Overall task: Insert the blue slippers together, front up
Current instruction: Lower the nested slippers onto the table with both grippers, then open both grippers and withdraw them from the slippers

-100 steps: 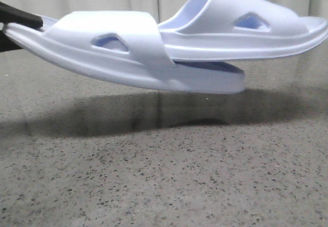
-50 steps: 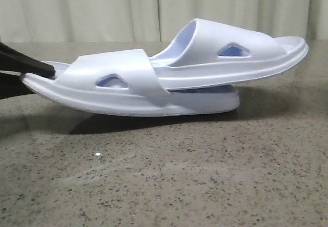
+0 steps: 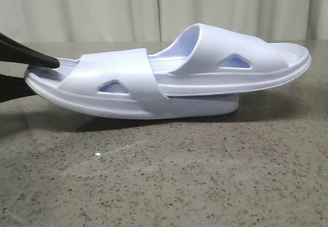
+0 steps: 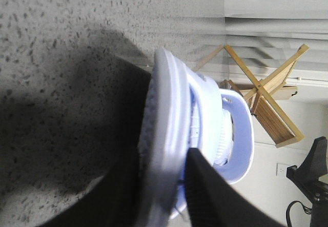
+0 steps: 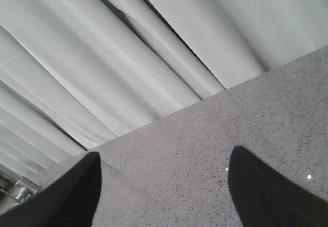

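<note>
Left gripper clamped on toe of nested blue slippers resting on table; right gripper spread wide, holding nothing

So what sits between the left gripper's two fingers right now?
The toe end of the lower slipper: in the left wrist view the left gripper has one black finger under its sole and one on its footbed. The front view agrees.

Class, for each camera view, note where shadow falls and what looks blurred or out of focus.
Front view: the pale blue foam slippers cast a dark shadow on the speckled table. Left wrist view: the black gripper fingers are blurred, with heavy shadow beside the sole. Right wrist view: soft finger silhouettes, curtain evenly lit.
</note>
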`<action>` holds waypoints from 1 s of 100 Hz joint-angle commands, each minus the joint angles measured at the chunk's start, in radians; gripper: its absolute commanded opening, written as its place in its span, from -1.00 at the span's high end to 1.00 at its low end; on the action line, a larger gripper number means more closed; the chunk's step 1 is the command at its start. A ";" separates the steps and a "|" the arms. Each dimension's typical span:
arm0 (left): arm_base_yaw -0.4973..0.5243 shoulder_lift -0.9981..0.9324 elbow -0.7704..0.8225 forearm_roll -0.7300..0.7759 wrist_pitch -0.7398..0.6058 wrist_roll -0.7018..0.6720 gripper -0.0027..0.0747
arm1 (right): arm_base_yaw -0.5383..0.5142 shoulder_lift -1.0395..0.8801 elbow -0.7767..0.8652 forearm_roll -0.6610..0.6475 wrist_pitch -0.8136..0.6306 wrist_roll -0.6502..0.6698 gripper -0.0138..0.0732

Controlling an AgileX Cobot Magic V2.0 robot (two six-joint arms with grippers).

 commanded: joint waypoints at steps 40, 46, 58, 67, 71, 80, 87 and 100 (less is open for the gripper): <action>-0.011 -0.009 -0.034 -0.061 -0.007 0.121 -0.28 | -0.007 -0.013 -0.035 0.034 0.040 -0.026 -0.34; -0.011 -0.009 -0.051 -0.061 -0.014 0.134 -0.28 | -0.007 -0.013 -0.035 0.034 0.042 -0.026 -0.34; -0.011 -0.009 -0.099 -0.061 -0.047 0.162 -0.28 | -0.007 -0.013 -0.035 0.034 0.043 -0.026 -0.34; -0.002 -0.009 -0.133 -0.056 -0.084 0.174 -0.28 | -0.007 -0.013 -0.035 0.034 0.048 -0.026 -0.34; 0.007 -0.009 -0.146 -0.045 -0.101 0.176 -0.28 | -0.007 -0.013 -0.035 0.034 0.049 -0.026 -0.34; 0.036 -0.009 -0.173 -0.006 -0.154 0.180 -0.28 | -0.007 -0.013 -0.035 0.033 0.049 -0.026 -0.34; 0.071 -0.009 -0.185 0.006 -0.196 0.210 -0.28 | -0.007 -0.013 -0.035 0.031 0.049 -0.027 -0.34; 0.153 -0.014 -0.209 0.006 -0.243 0.309 -0.28 | -0.007 -0.013 -0.035 0.017 0.049 -0.056 -0.34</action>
